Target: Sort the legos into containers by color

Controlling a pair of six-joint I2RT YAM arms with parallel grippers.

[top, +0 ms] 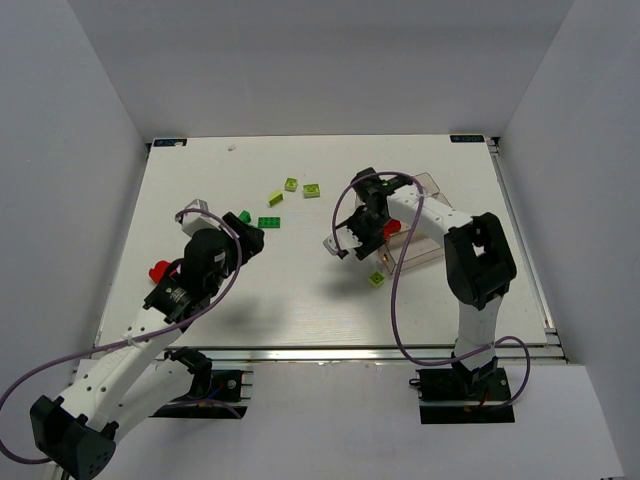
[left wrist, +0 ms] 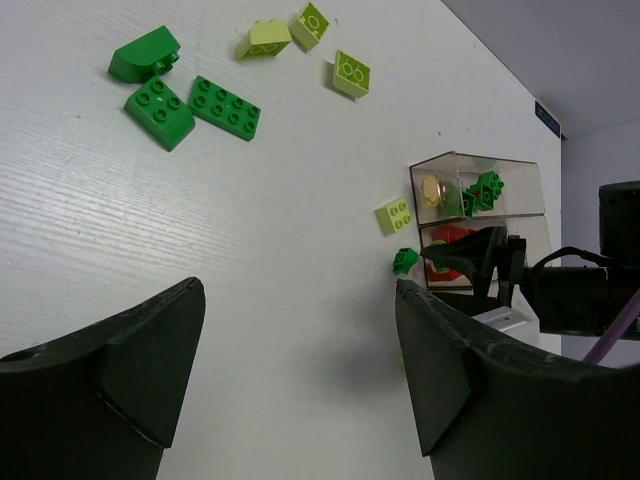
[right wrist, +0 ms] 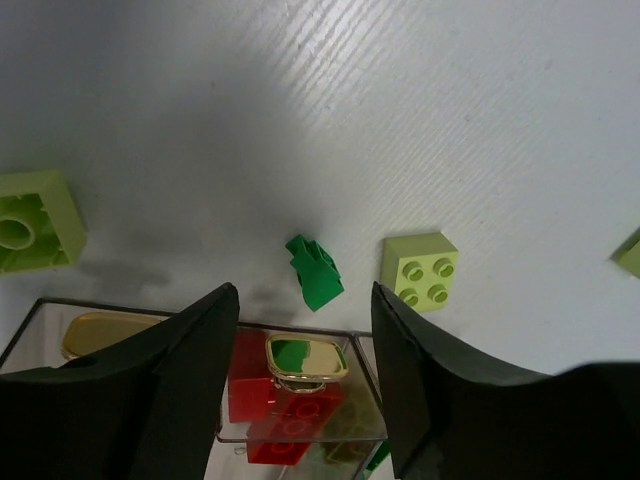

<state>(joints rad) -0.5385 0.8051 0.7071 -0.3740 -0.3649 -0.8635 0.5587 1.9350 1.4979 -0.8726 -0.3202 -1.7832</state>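
Plastic green lego [right wrist: 315, 272] seems light, stiff, slippery; we'd pinch its flat sides with our partly open right tool [right wrist: 303, 300].

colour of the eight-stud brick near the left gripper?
Dark green. The eight-stud brick shows best in the left wrist view.

Clear smoky tray of joined bins [left wrist: 470, 158] at the right, red bricks [right wrist: 288, 412] in one bin, dark green ones [left wrist: 487, 188] in the next. Just outside its wall, a lime four-stud brick [right wrist: 420, 270] and a tiny dark green piece [right wrist: 315, 272], apart. Farther off, three dark green bricks [left wrist: 159, 111] loose beside three lime ones [left wrist: 351, 73].
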